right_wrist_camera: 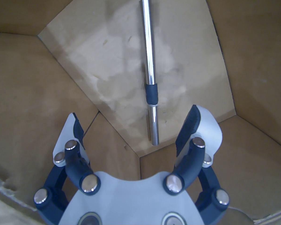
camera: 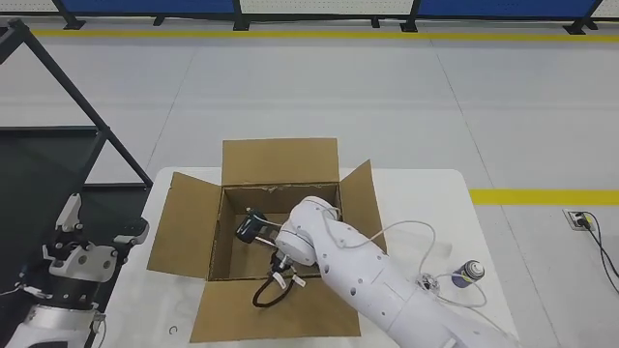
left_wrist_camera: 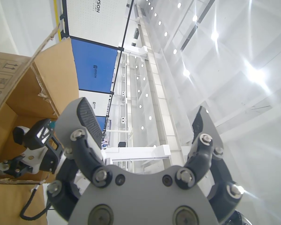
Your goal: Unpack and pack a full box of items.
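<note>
An open cardboard box [camera: 280, 166] stands on the white table [camera: 426, 198], all flaps folded out. My right arm goes down into it, and the right gripper [camera: 253, 227] sits low inside. On the box floor lies a shiny metal rod [right_wrist_camera: 149, 66] with a dark band. Just above the rod's near end, my right gripper [right_wrist_camera: 134, 115] hangs open and holds nothing. My left gripper [left_wrist_camera: 142, 107] is open and empty. It points up at the ceiling, beside the box [left_wrist_camera: 18, 90] and off the table's left side [camera: 97, 227].
A small spray can [camera: 469, 272] stands on the table right of the box, near a white cable [camera: 416, 237]. A dark metal rack [camera: 39, 169] stands left of the table. The box walls [right_wrist_camera: 25, 83] close in around the right gripper.
</note>
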{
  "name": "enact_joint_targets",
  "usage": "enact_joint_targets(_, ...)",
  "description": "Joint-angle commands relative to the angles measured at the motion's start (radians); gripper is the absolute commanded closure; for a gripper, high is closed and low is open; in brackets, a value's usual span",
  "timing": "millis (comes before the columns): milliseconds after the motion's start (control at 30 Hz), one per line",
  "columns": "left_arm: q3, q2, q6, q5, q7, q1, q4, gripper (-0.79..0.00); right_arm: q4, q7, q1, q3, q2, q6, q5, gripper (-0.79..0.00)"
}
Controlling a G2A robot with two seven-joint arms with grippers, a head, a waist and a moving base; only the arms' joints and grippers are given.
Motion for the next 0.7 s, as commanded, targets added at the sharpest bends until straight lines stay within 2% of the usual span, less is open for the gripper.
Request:
enact_joint_targets(0,-0.004,0.0,-0.003,-0.002,0.002,0.003,0.0,-0.785,0.036,-0.015,0.008,-0.001,-0.008,0.001,-0.003,-0.785)
enact_joint_targets(467,-0.021,-0.003,-0.012,-0.019,0.018,0.014,0.002,-0.785,0.286,-0.153,0.056,-0.033,-0.093,-0.053,0.009,-0.785)
enact_joint_targets(600,-0.023,-0.003,-0.012,-0.019,0.021,0.015,0.001,-0.785,0.342,-0.178,0.063,-0.041,-0.119,-0.07,0.015,-0.68)
enact_joint_targets(667,-0.024,-0.003,-0.013,-0.019,0.021,0.016,0.001,-0.785,0.37,-0.191,0.066,-0.043,-0.13,-0.073,0.017,-0.662)
